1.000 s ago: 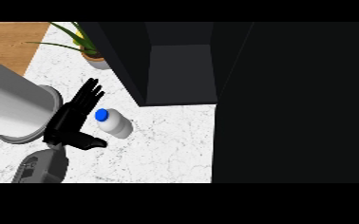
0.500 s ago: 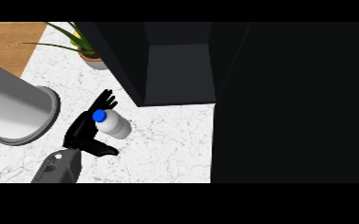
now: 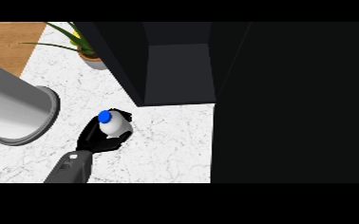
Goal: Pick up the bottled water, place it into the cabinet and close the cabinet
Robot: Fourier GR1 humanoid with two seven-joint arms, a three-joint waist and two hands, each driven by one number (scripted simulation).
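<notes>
Bright even light on counter [image 3: 161,137], cabinet [image 3: 179,71] dim inside, rt side black

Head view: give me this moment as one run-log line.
phase: grasp | left hand curled round bottle | cabinet open, bottle not inside | right hand not in view

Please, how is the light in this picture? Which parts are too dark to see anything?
Head view: the counter is evenly bright; the white bottle stands out against the black left hand curled round it; the cabinet is dim grey inside; the whole area to its right is near black, so nothing can be told there.
</notes>
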